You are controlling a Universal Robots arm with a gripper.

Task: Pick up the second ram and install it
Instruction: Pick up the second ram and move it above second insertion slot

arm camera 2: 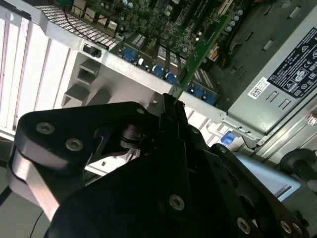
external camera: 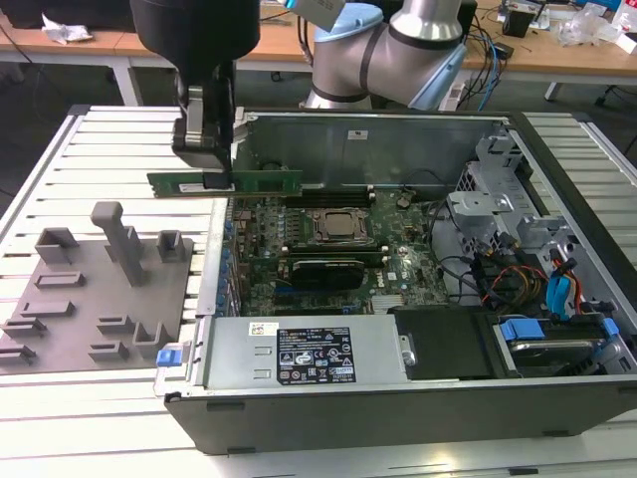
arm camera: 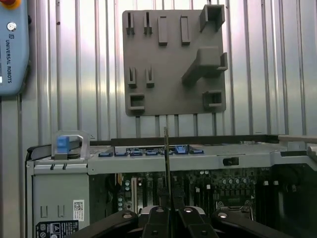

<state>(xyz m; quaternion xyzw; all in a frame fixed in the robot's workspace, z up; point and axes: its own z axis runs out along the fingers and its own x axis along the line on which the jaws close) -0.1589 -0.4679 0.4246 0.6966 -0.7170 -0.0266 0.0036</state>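
The second ram (external camera: 261,182), a long green stick, hangs level in the air with my gripper (external camera: 206,171) shut on its middle. In the exterior view it sits above the open computer case's left wall, just left of the black slot rails (external camera: 333,199) on the motherboard (external camera: 261,261). In both wrist views the stick shows edge-on, rising from between the black fingers: the ram (arm camera 2: 199,53) points over the motherboard's port edge, and the ram (arm camera: 167,163) stands above the case wall. The gripper (arm camera 2: 171,110) and the gripper (arm camera: 168,214) clamp its upper edge.
A grey holder plate (external camera: 70,319) with upright blocks lies on the slatted table at the exterior view's left. Inside the case are the metal socket (external camera: 343,227), a power supply (external camera: 309,354), drive cages and cables (external camera: 518,264). The arm's base (external camera: 398,50) stands behind.
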